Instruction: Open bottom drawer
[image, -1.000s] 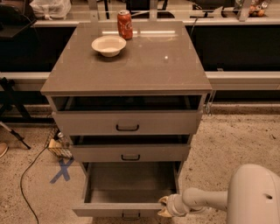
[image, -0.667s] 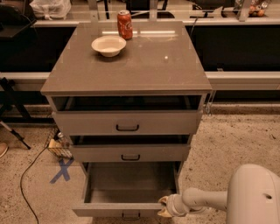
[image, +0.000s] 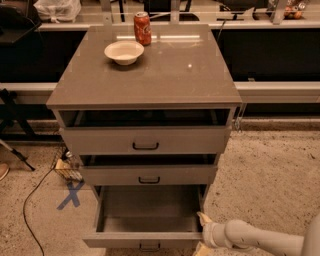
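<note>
The grey cabinet (image: 145, 75) has three drawers. The bottom drawer (image: 145, 239) is pulled far out, its inside bare, its small black bar handle (image: 149, 246) at the frame's lower edge. The middle drawer (image: 149, 175) and top drawer (image: 145, 140) each stand slightly out. My gripper (image: 202, 232) is at the bottom drawer's front right corner, with one yellowish fingertip (image: 203, 218) above the drawer's right side. The white arm (image: 260, 240) reaches in from the lower right.
A white bowl (image: 124, 51) and a red soda can (image: 142, 28) stand on the cabinet top. A blue X mark (image: 71, 194), a black cable (image: 35, 200) and a small basket (image: 67, 168) lie on the floor at left. A dark counter (image: 270, 45) runs behind.
</note>
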